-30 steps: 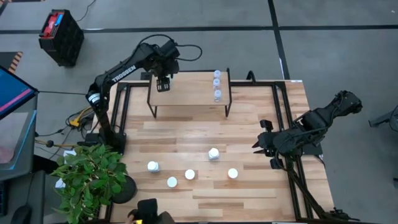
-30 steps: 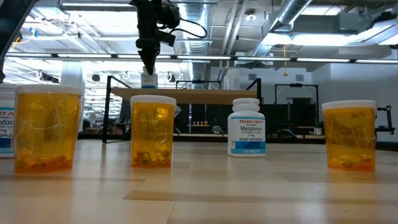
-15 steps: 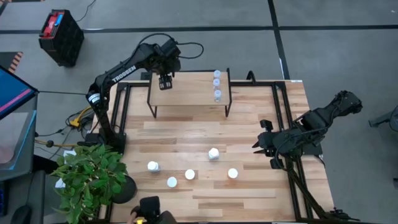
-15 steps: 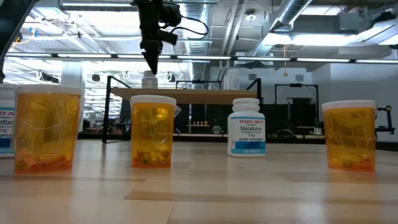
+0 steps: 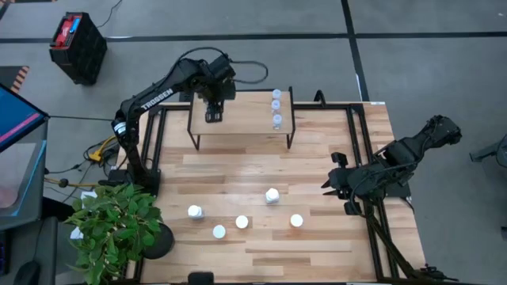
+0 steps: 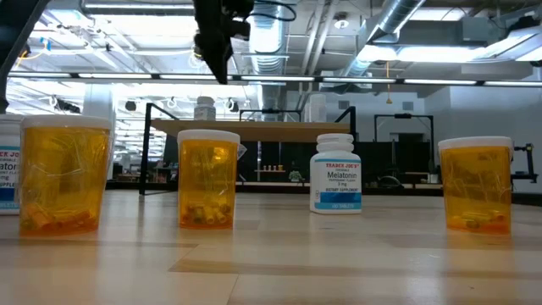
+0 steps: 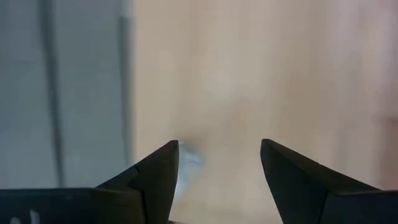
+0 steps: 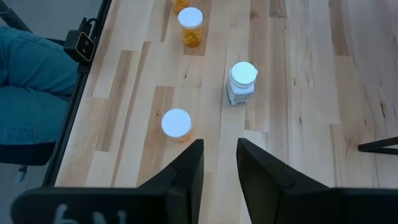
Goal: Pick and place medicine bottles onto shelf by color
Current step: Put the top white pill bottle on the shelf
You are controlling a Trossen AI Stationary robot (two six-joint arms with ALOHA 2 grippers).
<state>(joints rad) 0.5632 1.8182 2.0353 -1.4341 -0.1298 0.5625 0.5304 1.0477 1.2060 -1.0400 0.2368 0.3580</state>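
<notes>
Slatted wooden table under grey concrete floor surround; shelf sits at the far end.

- Done: 3 clear bluish bottles in a row at shelf's right end. 1 white bottle stands on shelf near the left end, below the left gripper. 4 of 9 placed, by my count.
- Left gripper: above the shelf, jaws parted, nothing between them; bottle released, apart from it.
- Left to do: 5 bottles on the table's near half, among them an orange bottle and a white Melatonin bottle.
- Right gripper: waits at table's right edge, fingers slightly apart, empty.
</notes>
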